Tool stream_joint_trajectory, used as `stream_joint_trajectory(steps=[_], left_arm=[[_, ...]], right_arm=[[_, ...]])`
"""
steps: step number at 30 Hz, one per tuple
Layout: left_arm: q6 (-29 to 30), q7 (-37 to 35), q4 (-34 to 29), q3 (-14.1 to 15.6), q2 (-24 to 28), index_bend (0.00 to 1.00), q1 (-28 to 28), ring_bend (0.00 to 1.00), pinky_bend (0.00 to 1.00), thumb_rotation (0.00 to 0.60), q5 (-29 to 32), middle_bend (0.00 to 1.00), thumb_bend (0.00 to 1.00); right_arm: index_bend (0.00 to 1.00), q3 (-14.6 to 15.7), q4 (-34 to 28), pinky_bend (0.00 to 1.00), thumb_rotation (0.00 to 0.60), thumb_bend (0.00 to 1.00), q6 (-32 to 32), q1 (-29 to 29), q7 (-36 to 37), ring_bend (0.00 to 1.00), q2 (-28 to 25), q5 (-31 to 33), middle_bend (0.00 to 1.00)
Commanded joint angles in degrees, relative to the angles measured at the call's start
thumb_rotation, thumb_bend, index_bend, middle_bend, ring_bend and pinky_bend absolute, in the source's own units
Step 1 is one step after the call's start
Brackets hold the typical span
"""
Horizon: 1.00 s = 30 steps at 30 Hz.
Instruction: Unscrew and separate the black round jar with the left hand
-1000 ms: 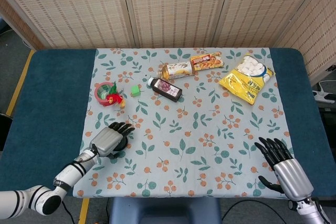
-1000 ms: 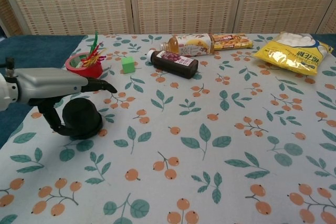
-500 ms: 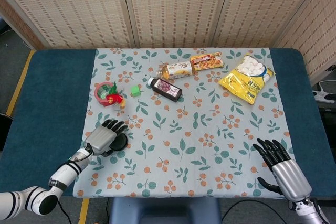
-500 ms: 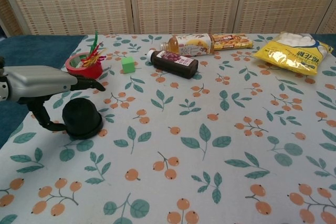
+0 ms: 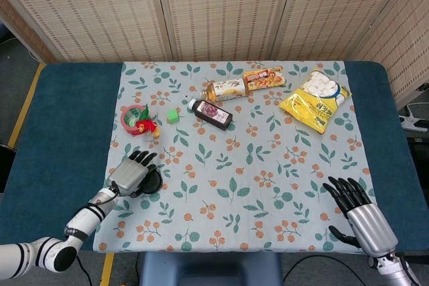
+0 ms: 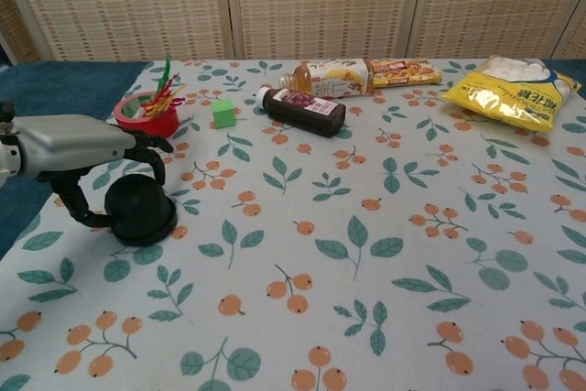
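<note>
The black round jar (image 6: 142,208) stands on the floral cloth near the table's left front; in the head view only its right edge (image 5: 157,182) shows under the hand. My left hand (image 6: 78,146) (image 5: 131,175) lies over the jar, its fingers curled down around the far side and its thumb against the jar's left base, so it grips the jar. My right hand (image 5: 358,216) hovers near the front right corner with fingers spread and nothing in it; the chest view does not show it.
A red ring with coloured sticks (image 6: 151,109) and a green cube (image 6: 223,113) sit just beyond the jar. Further back lie a dark bottle (image 6: 307,107), a yellow-labelled bottle (image 5: 224,89), a snack bar (image 5: 263,78) and a yellow bag (image 6: 513,89).
My left hand's fingers, stretched out flat above the jar a second ago, have curled down around it. The hand has shifted slightly left. The right hand has not moved.
</note>
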<state>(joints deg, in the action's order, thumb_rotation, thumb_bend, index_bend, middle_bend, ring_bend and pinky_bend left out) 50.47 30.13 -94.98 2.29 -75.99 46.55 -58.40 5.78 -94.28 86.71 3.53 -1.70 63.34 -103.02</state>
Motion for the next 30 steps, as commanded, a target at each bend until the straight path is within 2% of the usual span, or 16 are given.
stream_joint_trajectory(steps=[1,8,15,19,24,30], left_arm=[[0.1,-0.1,0.0,-0.1,-0.1,0.32,-0.1,0.00,0.09,0.600,-0.3,0.00,0.30],[1.2,-0.6,1.3,-0.4,-0.9,0.42,-0.9,0.00,0.10,0.600,-1.8,0.00,0.31],[2.3,-3.4,-0.3,-0.7,0.4,0.59,-2.0,0.00,0.11,0.600,-5.9,0.00,0.38],[2.9,-3.3,-2.8,-0.7,2.1,0.60,-2.3,0.00,0.11,0.600,-7.5,0.00,0.38],[5.1,-3.8,-5.2,-2.4,4.7,0.61,-2.9,0.00,0.12,0.600,-8.0,0.00,0.38],[5.4,-4.8,-2.9,-3.7,6.5,0.61,-3.6,0.00,0.13,0.600,-5.8,0.02,0.38]], right_arm=[[0.00,0.0,0.0,0.00,0.600,0.12,-0.1,0.0,0.0,0.00,0.0,0.0,0.00],[0.00,0.0,0.0,0.00,0.600,0.12,-0.2,0.1,-0.1,0.00,0.0,0.2,0.00],[0.00,-0.1,0.0,0.00,0.600,0.12,-0.5,0.1,-0.4,0.00,0.2,0.3,0.00],[0.00,0.0,-0.1,0.00,0.600,0.12,-0.6,0.2,-0.6,0.00,0.2,0.3,0.00],[0.00,0.0,-0.1,0.00,0.600,0.12,-0.4,0.1,-0.5,0.00,0.2,0.3,0.00],[0.00,0.0,0.0,0.00,0.600,0.12,-0.4,0.1,-0.4,0.00,0.2,0.3,0.00]])
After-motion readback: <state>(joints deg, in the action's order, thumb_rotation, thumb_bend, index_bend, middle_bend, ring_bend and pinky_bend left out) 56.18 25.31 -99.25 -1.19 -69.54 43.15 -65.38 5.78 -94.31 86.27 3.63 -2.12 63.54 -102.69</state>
